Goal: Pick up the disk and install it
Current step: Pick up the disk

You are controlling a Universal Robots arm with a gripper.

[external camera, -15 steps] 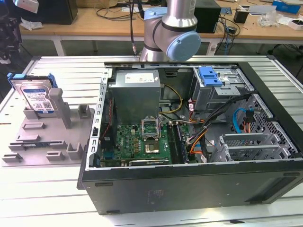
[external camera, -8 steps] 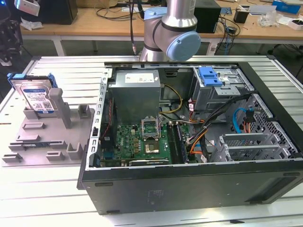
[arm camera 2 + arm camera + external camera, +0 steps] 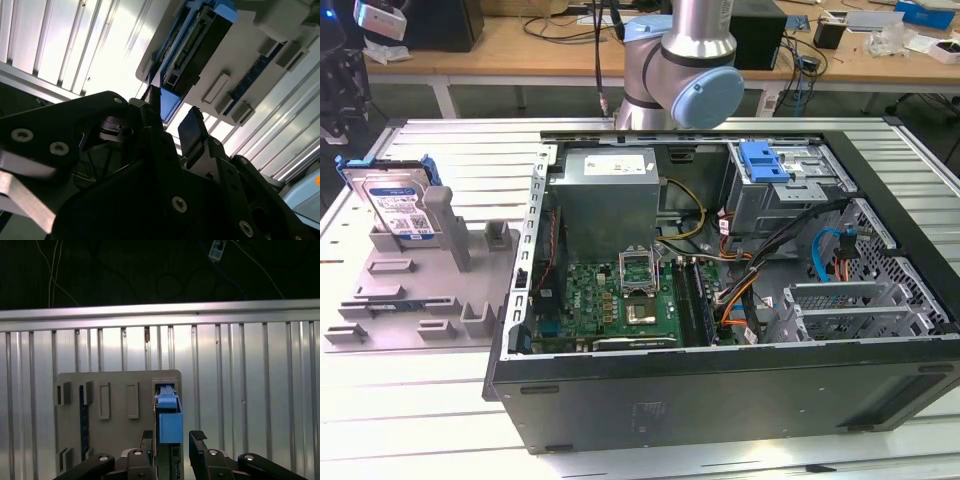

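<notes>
2 black fingers of the gripper stand spread apart in the first wrist view, released and grasping nothing, with the blue-framed edge of the disk seen in the gap between them; a sliver of space shows on each side, so neither finger appears to press on it. The disk stands on edge in a slot at 1 corner of the grey fixture plate, which lies flat on the ribbed aluminium worktop. In the second wrist view the same finger pair reaches toward the disk, whose dark connector edge and blue bracket rise from the plate, the fingertips near it but apart from it. In the exterior view the disk leans slightly in the plate's far corner, toward the exterior view's left, its blue-and-white label facing the camera, and the plate sits near the worktop's edge on that side. Just beside the plate, toward the exterior view's right, an open computer case rests on the worktop with its motherboard exposed, and a metal drive cage in its far corner carries a blue latch piece. The arm rises behind the case's far wall.
</notes>
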